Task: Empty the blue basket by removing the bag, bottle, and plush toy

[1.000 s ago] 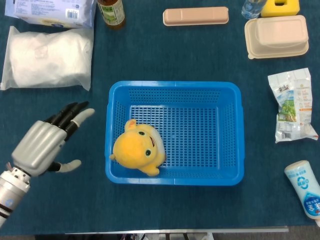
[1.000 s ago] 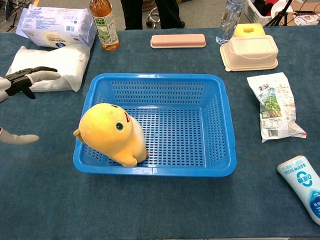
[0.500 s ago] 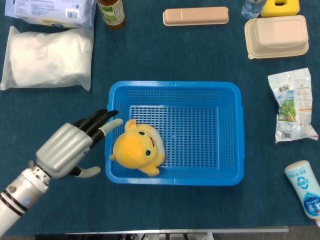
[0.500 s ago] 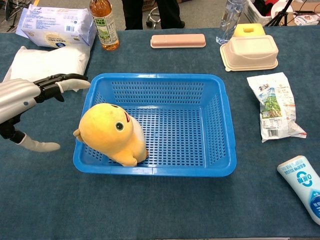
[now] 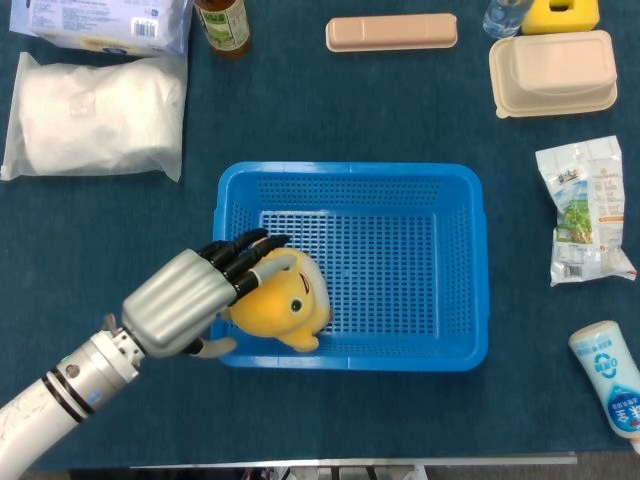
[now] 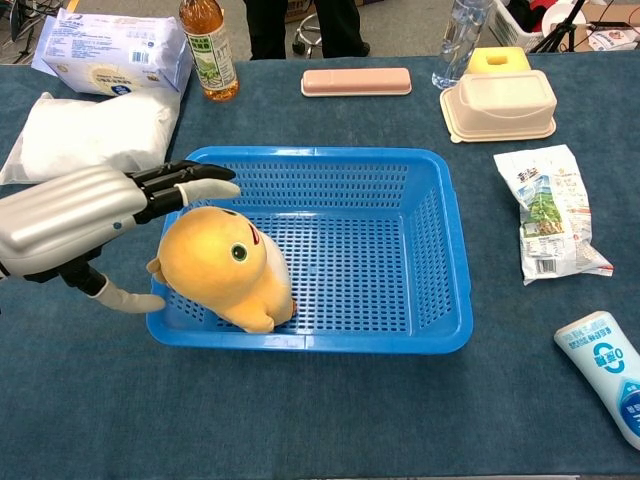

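Note:
A yellow plush toy [image 5: 285, 304] [image 6: 225, 269] lies in the front left corner of the blue basket [image 5: 460, 270] [image 6: 440, 250]. My left hand [image 5: 195, 295] [image 6: 90, 215] hovers over the basket's left rim with its fingers spread above the toy's head and its thumb outside the rim; it holds nothing. The snack bag [image 5: 583, 212] [image 6: 548, 212] lies on the table to the basket's right. A white bottle [image 5: 610, 385] [image 6: 605, 375] lies at the front right. My right hand is out of sight.
A white pillow pack [image 5: 95, 115] and a tissue pack [image 5: 100, 22] sit at the back left beside a tea bottle [image 6: 207, 48]. A pink case [image 5: 391, 32], a beige lidded box [image 5: 552, 72], a yellow object [image 5: 560, 14] and a clear bottle [image 6: 455, 40] line the back.
My left hand has moved right from the bare table to over the basket's left rim, its fingers now above the plush toy. The toy and the basket have not moved.

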Controlling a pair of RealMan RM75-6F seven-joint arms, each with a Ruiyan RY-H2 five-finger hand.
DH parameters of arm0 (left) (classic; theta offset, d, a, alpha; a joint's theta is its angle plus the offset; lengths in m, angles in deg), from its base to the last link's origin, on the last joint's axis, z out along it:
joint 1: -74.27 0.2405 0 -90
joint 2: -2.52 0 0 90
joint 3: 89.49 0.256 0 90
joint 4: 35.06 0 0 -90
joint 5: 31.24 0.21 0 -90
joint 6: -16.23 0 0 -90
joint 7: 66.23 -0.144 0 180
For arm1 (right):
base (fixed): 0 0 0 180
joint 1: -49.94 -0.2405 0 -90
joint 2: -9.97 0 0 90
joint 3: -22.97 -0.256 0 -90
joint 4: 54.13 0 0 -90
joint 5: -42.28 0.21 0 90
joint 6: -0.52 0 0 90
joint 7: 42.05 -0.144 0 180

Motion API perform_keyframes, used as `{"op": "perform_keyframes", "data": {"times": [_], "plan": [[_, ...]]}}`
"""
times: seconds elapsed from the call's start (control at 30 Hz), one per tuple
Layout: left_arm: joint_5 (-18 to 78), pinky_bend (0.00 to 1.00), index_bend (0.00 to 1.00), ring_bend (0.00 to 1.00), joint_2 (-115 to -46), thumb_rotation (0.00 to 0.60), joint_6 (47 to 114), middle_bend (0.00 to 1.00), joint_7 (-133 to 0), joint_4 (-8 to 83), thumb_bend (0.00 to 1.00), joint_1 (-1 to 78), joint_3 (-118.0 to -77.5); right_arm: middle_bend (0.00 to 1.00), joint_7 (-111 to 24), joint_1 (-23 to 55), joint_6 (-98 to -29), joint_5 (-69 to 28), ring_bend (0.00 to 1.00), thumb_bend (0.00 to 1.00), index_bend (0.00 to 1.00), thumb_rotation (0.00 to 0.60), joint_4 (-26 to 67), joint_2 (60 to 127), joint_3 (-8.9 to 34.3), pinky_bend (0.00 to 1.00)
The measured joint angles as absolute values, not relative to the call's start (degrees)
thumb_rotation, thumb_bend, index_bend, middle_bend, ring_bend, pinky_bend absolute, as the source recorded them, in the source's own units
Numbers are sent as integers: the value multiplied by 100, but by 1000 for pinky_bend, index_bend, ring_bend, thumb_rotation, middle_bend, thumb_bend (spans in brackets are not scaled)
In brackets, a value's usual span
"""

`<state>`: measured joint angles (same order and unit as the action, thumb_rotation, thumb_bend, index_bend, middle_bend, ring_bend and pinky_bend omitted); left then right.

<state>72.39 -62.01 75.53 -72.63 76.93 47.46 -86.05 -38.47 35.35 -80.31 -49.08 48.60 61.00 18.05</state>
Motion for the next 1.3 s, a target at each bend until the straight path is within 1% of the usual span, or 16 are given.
{"op": "perform_keyframes", "data": {"times": [0.17,0.37,0.47,0.53,0.63,0.7,0.8,0.87,1.0,1.3], "plan": [[7144,271,5,0,-6241,600,7367,0,-7378,7741,138,4598,-8636,330,-3938,3559,-8034,-4918,280,0,294,600,4791,6127,1818,585],[6906,272,43,0,-6330,600,7141,0,-7499,7710,138,4416,-8713,330,-4000,3581,-8039,-4932,280,0,294,600,4753,6151,1828,585],[6834,276,83,8,-6422,600,7103,0,-7520,7648,138,4342,-8765,330,-4021,3594,-8034,-4930,280,0,294,600,4737,6166,1838,585],[6820,307,118,50,-6486,600,7123,3,-7511,7598,138,4317,-8787,330,-4040,3604,-8026,-4917,280,0,294,600,4717,6176,1845,585],[6812,377,135,113,-6582,600,7153,30,-7467,7512,138,4281,-8793,330,-4073,3615,-8014,-4890,280,0,294,600,4694,6180,1847,585],[6811,421,151,147,-6634,600,7159,67,-7403,7467,138,4255,-8775,330,-4099,3620,-8013,-4886,280,0,294,600,4683,6178,1846,585],[6817,446,187,180,-6697,600,7174,134,-7339,7403,138,4223,-8737,330,-4124,3626,-8011,-4894,280,0,294,600,4666,6177,1849,585],[6836,464,228,206,-6731,600,7227,190,-7291,7376,138,4220,-8721,330,-4130,3629,-8005,-4896,280,0,294,600,4656,6181,1851,585],[6928,502,355,271,-6794,600,7409,312,-7174,7310,138,4232,-8696,330,-4147,3630,-7991,-4890,280,0,294,600,4642,6190,1850,585],[7043,560,518,411,-6839,600,7838,496,-6909,7259,138,4308,-8649,330,-4136,3619,-7982,-4892,280,0,294,600,4653,6193,1829,585]]}}
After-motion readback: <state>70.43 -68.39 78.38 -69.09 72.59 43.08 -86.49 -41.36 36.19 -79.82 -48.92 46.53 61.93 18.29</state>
